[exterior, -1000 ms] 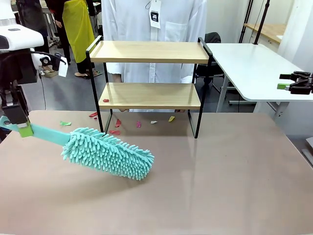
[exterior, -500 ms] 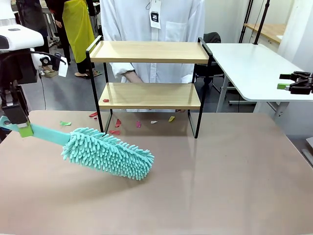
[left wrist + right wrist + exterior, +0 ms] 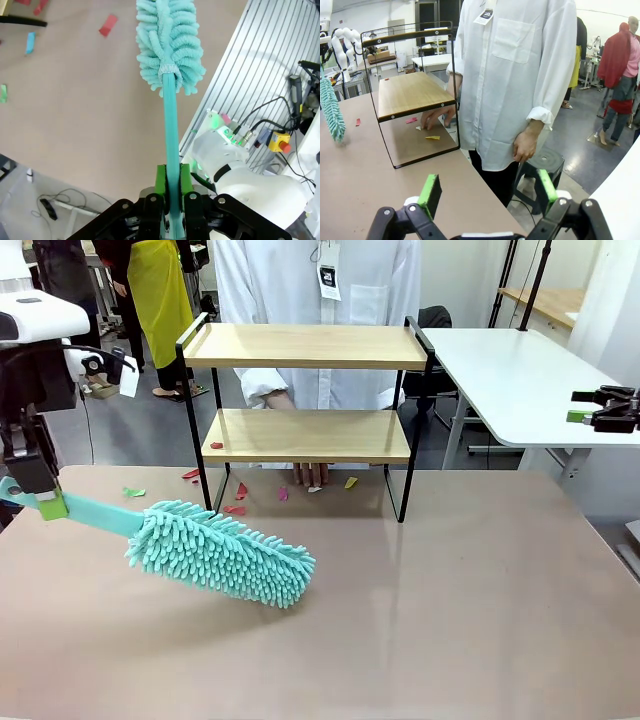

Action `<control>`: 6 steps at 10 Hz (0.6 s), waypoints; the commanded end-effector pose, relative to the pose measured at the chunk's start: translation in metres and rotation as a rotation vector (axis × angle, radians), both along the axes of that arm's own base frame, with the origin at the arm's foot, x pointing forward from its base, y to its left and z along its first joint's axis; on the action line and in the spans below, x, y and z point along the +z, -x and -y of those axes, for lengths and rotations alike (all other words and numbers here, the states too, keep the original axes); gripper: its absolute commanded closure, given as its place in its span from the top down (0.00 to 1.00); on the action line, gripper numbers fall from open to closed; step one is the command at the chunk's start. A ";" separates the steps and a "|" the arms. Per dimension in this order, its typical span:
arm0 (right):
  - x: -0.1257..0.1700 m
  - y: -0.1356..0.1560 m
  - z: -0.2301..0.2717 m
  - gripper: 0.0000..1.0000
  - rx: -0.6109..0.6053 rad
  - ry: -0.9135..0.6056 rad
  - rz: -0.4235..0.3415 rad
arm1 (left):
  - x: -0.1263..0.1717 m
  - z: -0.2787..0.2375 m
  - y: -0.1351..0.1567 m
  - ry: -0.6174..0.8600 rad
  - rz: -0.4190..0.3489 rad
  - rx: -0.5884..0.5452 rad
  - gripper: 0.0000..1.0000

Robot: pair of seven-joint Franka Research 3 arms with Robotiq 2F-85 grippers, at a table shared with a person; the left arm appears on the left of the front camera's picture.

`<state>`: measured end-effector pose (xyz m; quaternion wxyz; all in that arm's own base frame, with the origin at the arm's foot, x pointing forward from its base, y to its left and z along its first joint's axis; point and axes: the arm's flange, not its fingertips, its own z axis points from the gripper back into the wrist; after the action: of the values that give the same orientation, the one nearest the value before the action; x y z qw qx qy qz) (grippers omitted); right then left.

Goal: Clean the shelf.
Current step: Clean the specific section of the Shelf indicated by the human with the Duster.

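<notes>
The shelf (image 3: 305, 435) stands at the far middle of the beige table, two wooden boards in a black frame; the right wrist view shows the shelf (image 3: 412, 92) end-on. A small red scrap (image 3: 216, 445) lies on its lower board's left end. My left gripper (image 3: 45, 502) is shut on the handle of a teal fluffy duster (image 3: 220, 552), whose head rests on the table in front of the shelf's left leg. From the wrist, the left gripper (image 3: 172, 187) clamps the handle below the duster head (image 3: 170, 45). My right gripper (image 3: 590, 408) hangs open near the beige table's edge, its jaws (image 3: 487, 192) wide apart and holding nothing.
A person in a white shirt stands behind the shelf, one hand (image 3: 310, 473) on the table under the lower board. Coloured paper scraps (image 3: 240, 492) lie around the shelf's feet. A white table (image 3: 510, 380) stands at the right.
The person's hand came down from behind the lower board to the tabletop under the shelf. Both arms and the duster stayed still.
</notes>
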<state>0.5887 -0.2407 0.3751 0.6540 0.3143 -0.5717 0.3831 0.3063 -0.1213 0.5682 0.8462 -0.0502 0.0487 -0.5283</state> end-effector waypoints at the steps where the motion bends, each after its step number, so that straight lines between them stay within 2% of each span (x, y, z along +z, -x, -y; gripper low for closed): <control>1: 0.004 -0.001 -0.002 1.00 -0.001 0.006 0.005 | 0.003 0.000 0.000 0.006 0.001 -0.005 0.13; 6: 0.004 -0.001 -0.002 1.00 -0.001 0.006 0.005 | 0.003 0.000 0.000 0.006 0.001 -0.005 0.13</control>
<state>0.5887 -0.2407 0.3751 0.6540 0.3143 -0.5717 0.3831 0.3063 -0.1213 0.5682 0.8462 -0.0502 0.0487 -0.5283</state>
